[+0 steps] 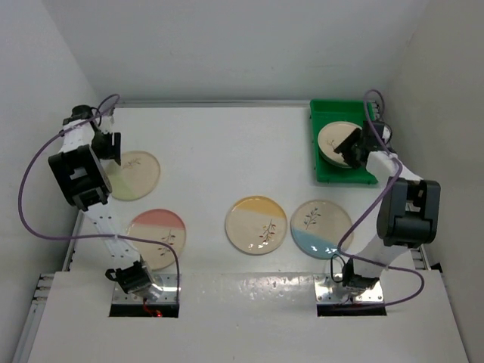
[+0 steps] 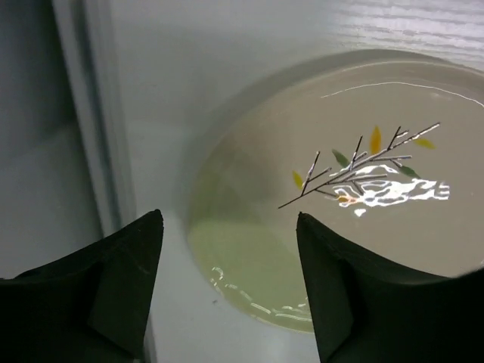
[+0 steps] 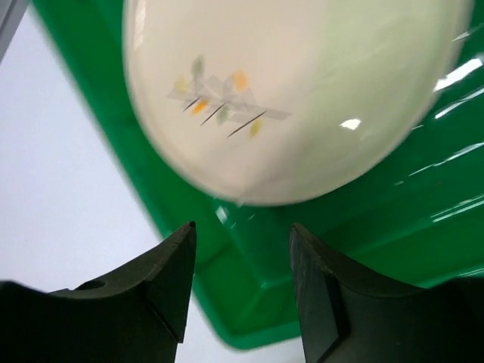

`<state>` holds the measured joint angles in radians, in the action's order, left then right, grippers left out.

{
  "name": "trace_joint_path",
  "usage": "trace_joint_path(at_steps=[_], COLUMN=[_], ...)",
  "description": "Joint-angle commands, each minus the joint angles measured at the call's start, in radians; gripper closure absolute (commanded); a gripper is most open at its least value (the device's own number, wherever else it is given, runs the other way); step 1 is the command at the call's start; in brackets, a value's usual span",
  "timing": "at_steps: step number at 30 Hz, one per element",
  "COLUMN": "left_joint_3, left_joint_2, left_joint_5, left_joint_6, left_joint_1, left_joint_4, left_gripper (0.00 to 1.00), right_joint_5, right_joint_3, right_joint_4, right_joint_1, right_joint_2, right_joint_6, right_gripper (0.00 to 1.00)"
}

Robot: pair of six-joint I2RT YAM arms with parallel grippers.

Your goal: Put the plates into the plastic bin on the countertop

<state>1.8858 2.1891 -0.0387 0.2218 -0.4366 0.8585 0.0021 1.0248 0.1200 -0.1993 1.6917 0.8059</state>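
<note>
The left gripper (image 2: 228, 223) and right gripper (image 3: 242, 231) are held apart, empty. One plate (image 1: 336, 140) lies in the bin (image 1: 315, 151), upper right; four lie on the countertop (image 1: 227, 151). The green-tinted plate (image 1: 140, 178), upper left, could be shoved aside if its rim is missed.

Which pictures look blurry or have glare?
Right wrist view: the round cream plate is smeared and soft, with white glare streaks on the bright green plastic bin. Left wrist view: a bright reflection sits on the cream plate with a green segment. Top external view: evenly lit, sharp.
</note>
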Motion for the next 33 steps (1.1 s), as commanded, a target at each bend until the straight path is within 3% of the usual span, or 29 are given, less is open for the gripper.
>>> trace_joint_path(at_steps=[1,5,9,10,11,13,15,17,21,28,33], left_joint_3=[-0.033,-0.076,-0.099,-0.099,-0.087,-0.059,-0.059,-0.059,-0.021,0.013,0.013], left_joint_2=[0.034,0.058,0.106,0.119,0.133,0.143,0.115,0.061,-0.023,-0.104,-0.123], left_joint_5=[-0.061,-0.137,-0.127,-0.127,-0.156,-0.294,-0.378,-0.379,-0.397,-0.417,-0.417], left_joint_6=[-0.010,0.019,0.031,0.043,0.069,0.103,0.146,0.168,0.177,0.166,0.166], left_joint_1=[-0.014,-0.036,-0.036,-0.036,-0.036,-0.036,0.018,0.103,0.220,0.352,0.397], left_joint_4=[-0.015,-0.015,-0.015,-0.006,0.005,0.048,0.048,0.048,0.020,0.020,0.020], left_gripper=[0.27,0.42,0.55,0.61,0.77,0.91,1.00,1.00,1.00,1.00,1.00], right_joint_5=[0.013,0.009,0.012,0.010,0.003,-0.060,-0.263,-0.405,-0.516,-0.614,-0.620], right_joint_3=[0.049,0.090,0.127,0.130,0.153,0.184,0.251,0.329,0.541,0.727,0.776], right_joint_4=[0.038,0.038,0.035,0.024,0.023,0.010,0.010,0.053,0.112,-0.023,-0.052], right_joint_1=[0.083,0.165,0.297,0.332,0.345,0.400,0.443,0.477,0.581,0.624,0.620], right_joint_2=[-0.082,-0.116,-0.148,-0.147,-0.147,-0.115,-0.028,0.032,0.276,0.609,0.692], right_joint_6=[-0.117,-0.178,-0.221,-0.241,-0.264,-0.301,-0.357,-0.393,-0.375,-0.211,-0.188], right_gripper=[0.49,0.49,0.45,0.44,0.43,0.38,0.36,0.31,0.26,0.25,0.24])
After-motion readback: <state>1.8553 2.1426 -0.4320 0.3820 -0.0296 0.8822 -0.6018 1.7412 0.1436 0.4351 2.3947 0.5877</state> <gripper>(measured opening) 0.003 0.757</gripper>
